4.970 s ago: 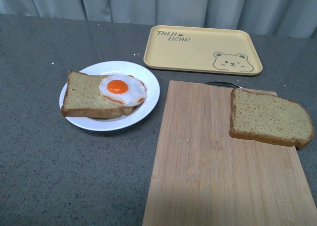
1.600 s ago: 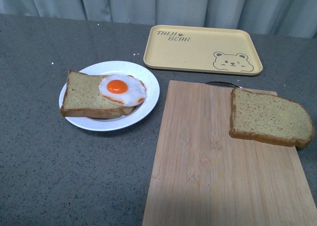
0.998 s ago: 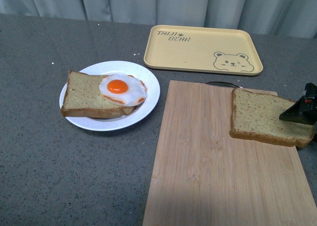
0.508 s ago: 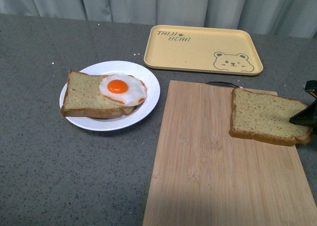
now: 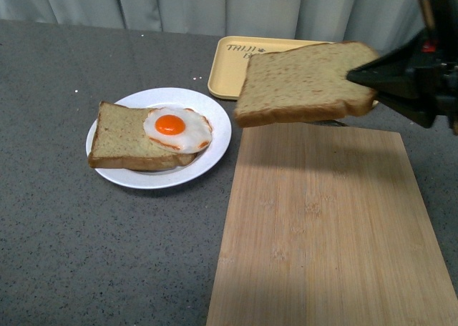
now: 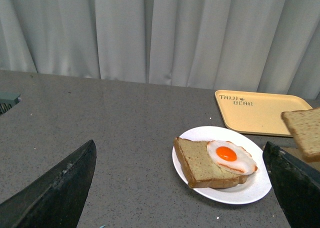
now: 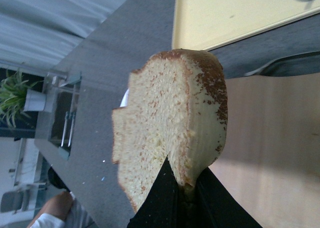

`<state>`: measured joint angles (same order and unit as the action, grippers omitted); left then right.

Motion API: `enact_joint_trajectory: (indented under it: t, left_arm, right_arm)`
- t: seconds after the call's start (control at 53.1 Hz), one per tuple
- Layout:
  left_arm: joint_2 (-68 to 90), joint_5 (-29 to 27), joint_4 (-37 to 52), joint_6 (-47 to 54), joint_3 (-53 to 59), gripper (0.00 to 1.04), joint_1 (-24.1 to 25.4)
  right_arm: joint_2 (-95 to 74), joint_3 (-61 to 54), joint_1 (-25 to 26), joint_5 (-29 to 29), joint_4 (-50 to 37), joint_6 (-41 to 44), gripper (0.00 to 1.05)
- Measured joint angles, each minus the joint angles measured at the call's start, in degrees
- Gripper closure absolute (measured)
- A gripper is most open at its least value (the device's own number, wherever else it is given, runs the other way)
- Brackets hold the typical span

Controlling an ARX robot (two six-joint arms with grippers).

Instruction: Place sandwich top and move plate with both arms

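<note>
The sandwich top (image 5: 300, 83) hangs in the air above the far end of the cutting board, roughly level. My right gripper (image 5: 358, 76) is shut on its right edge; in the right wrist view the black fingers pinch the slice (image 7: 170, 128) at its rim. The white plate (image 5: 215, 129) sits left of the board, carrying a square bread slice (image 5: 122, 136) with a fried egg (image 5: 175, 128) on it. My left gripper (image 6: 180, 188) is open, hovering short of the plate (image 6: 250, 193), its fingers (image 6: 55, 188) spread wide on either side.
A bamboo cutting board (image 5: 322, 226) lies at the front right. Behind it, a yellow tray (image 5: 232, 65) with a bear drawing is partly hidden by the lifted slice. Grey curtains close off the back of the grey table.
My right gripper closed on the slice lying on the board and has lifted it up and to the left. The plate, bread and egg have not moved.
</note>
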<state>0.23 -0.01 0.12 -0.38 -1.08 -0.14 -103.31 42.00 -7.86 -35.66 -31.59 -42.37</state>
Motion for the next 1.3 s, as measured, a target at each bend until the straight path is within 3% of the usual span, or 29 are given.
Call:
enact_joint_trajectory:
  t: [0.169,0.32,0.584,0.847,1.073,1.299]
  left_arm:
    - [0.0,0.02,0.0,0.0,0.0,0.07,0.0]
    - [0.0,0.02,0.0,-0.02,0.0,0.07,0.0]
    - [0.0,0.0,0.0,0.0,0.0,0.07,0.0]
    - [0.0,0.02,0.0,-0.02,0.0,0.07,0.0]
    - [0.0,0.0,0.0,-0.02,0.0,0.07,0.0]
    - [0.0,0.0,0.0,-0.02,0.0,0.07,0.0]
  right_arm:
    - [-10.56,7.87,-8.04,-0.33,-3.82,-6.27,1.02]
    - [-17.11,13.81,-11.74,-1.16,-3.91,-8.31,1.02]
    - [-24.65,23.71,-13.88,-1.75,-0.5,-9.11,1.02]
    - [-26.67,25.79,-14.34,-1.64,2.34,-7.63,1.01]
    - [-25.03,21.88,-14.01,0.76,1.05,-5.66,0.66]
    - [-15.04,14.67,-11.26,10.25,3.82,3.48,0.27]
